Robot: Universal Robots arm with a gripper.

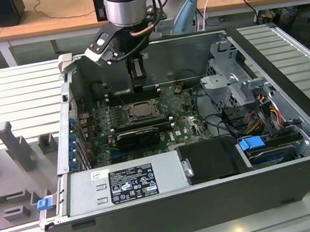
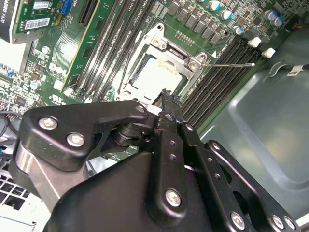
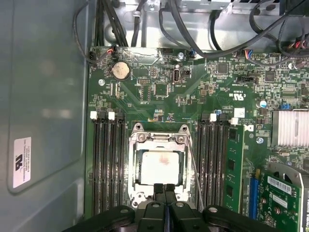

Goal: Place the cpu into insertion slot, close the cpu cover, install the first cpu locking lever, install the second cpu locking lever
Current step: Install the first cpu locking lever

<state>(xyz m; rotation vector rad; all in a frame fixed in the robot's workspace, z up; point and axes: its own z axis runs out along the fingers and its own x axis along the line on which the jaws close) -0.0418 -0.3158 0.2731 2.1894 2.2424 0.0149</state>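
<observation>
The cpu (image 3: 159, 166) (image 2: 155, 77) lies flat in the insertion slot (image 1: 141, 111) on the green board, its pale face showing in both wrist views. The silvery cpu cover (image 3: 158, 139) (image 2: 170, 47) lies down around it as a frame. A thin wire locking lever (image 3: 194, 169) (image 2: 231, 64) runs along one side of the socket and sticks out free at its end. My gripper (image 3: 164, 188) (image 2: 166, 96) (image 1: 139, 81) hangs just above the socket's edge, its two black fingers pressed together with nothing between them.
Long black memory slots (image 3: 107, 159) flank the socket on both sides. A power supply (image 1: 125, 184), a drive cage (image 1: 231, 87) with cables and a card (image 1: 137, 136) crowd the case. The case wall (image 3: 43, 106) rises close by.
</observation>
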